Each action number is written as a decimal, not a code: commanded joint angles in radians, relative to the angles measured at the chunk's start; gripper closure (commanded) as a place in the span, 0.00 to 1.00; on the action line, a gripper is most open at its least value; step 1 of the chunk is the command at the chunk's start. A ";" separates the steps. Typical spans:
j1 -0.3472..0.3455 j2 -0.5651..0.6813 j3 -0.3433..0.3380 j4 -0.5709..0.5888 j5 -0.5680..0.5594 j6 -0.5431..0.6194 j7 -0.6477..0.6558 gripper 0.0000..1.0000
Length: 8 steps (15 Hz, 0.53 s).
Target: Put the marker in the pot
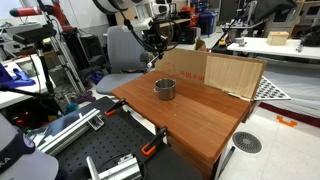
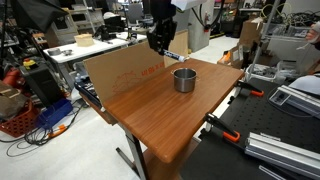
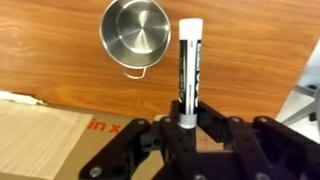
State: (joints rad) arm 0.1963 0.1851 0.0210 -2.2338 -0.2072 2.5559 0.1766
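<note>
The marker [image 3: 189, 70] has a dark body with white ends. My gripper [image 3: 186, 112] is shut on its lower end, so it sticks out ahead of the jaws over the wooden table [image 3: 250, 60]. The pot [image 3: 137, 31], round and silvery with a small handle, stands empty just left of the marker in the wrist view. In both exterior views the gripper [image 1: 153, 47] [image 2: 160, 42] hangs above the table's far side, behind the pot [image 1: 164, 89] [image 2: 184, 79]. The marker tip [image 2: 171, 54] shows clearly ahead of the jaws.
A large brown cardboard box [image 1: 228, 73] [image 2: 120, 68] stands upright at the back of the table. Clamps [image 1: 150, 148] and silver metal rails [image 2: 280, 150] sit beside the table. Lab benches, chairs and equipment surround it.
</note>
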 commanded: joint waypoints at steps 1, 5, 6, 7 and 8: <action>-0.024 -0.032 -0.018 -0.025 -0.076 0.077 0.074 0.94; -0.011 -0.033 -0.076 -0.047 -0.255 0.202 0.243 0.94; -0.006 -0.030 -0.089 -0.050 -0.303 0.223 0.286 0.94; 0.005 -0.027 -0.107 -0.056 -0.346 0.242 0.331 0.94; 0.005 -0.025 -0.112 -0.063 -0.382 0.255 0.366 0.94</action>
State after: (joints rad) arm 0.1785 0.1696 -0.0528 -2.2672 -0.4766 2.7474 0.4248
